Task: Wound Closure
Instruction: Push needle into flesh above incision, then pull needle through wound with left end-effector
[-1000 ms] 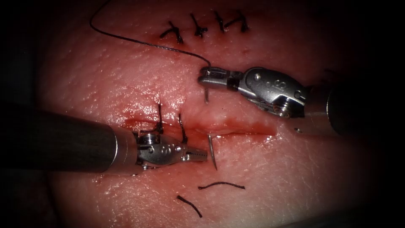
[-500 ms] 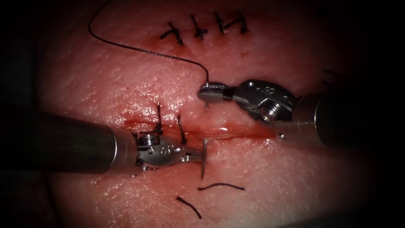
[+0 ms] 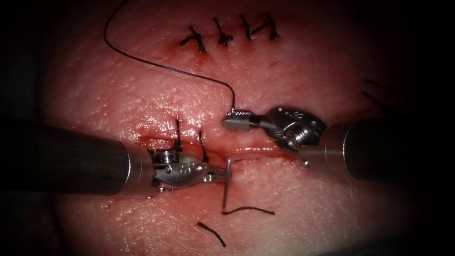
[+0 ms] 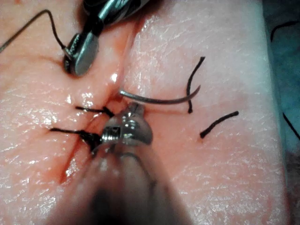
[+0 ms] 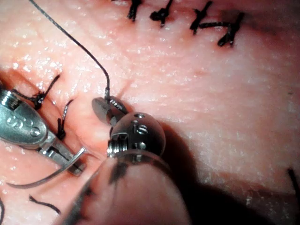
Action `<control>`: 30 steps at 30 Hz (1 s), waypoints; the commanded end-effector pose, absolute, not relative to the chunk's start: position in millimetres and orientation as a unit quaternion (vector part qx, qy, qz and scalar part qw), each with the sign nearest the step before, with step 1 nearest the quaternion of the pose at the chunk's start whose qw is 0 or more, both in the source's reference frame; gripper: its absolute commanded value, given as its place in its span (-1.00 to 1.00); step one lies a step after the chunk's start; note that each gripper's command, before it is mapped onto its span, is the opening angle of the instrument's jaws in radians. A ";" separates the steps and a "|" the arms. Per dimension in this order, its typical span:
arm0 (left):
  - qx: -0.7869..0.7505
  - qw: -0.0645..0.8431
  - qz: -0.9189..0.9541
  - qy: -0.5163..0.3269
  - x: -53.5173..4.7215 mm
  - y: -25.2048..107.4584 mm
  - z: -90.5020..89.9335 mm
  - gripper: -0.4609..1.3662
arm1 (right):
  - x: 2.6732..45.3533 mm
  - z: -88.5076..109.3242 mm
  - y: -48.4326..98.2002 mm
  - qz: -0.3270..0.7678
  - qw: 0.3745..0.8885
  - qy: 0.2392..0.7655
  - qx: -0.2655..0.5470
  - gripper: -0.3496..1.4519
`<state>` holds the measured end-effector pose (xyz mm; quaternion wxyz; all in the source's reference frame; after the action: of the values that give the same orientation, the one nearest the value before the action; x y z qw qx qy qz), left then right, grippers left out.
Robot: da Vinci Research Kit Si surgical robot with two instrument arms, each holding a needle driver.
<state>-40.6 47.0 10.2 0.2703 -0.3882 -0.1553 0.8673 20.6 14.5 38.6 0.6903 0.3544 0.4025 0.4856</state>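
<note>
The left tool (image 3: 222, 175) is resting by the needle (image 3: 227, 185) close to where it is coming out of the tissue (image 3: 332, 208) beside the cut (image 3: 256, 150). The needle is pointing down toward the cut ends of thread (image 3: 248, 209). The right tool (image 3: 235, 121) is pinching the needle's back end, where the thread (image 3: 156, 63) joins it.

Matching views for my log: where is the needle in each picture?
Endoscope: needle emerges below the cut, beside the left tool's tip; right tool holds its thread end.
Left wrist: needle arcs out beyond the left tool.
Right wrist: needle crosses the left tool's jaws.
Shared landmark: two stitches beside the left tool.
</note>
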 end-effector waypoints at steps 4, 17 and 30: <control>-0.389 0.268 0.867 -0.159 -40.5 46.9 10.2 -0.88 | 20.7 38.6 14.8 0.488 0.689 0.404 0.352 -1.00; -0.398 0.238 0.874 -0.146 -40.2 46.7 9.9 -0.88 | 19.7 38.9 17.2 0.434 0.702 0.507 0.249 0.25; -0.443 0.131 0.884 -0.076 -39.9 46.8 7.5 -0.09 | 17.0 39.0 19.7 0.409 0.732 0.515 0.179 0.15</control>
<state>-40.1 46.8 7.1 0.1232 -0.4467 -0.0696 0.8834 16.9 19.7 39.0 0.7316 0.1789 0.5151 0.4093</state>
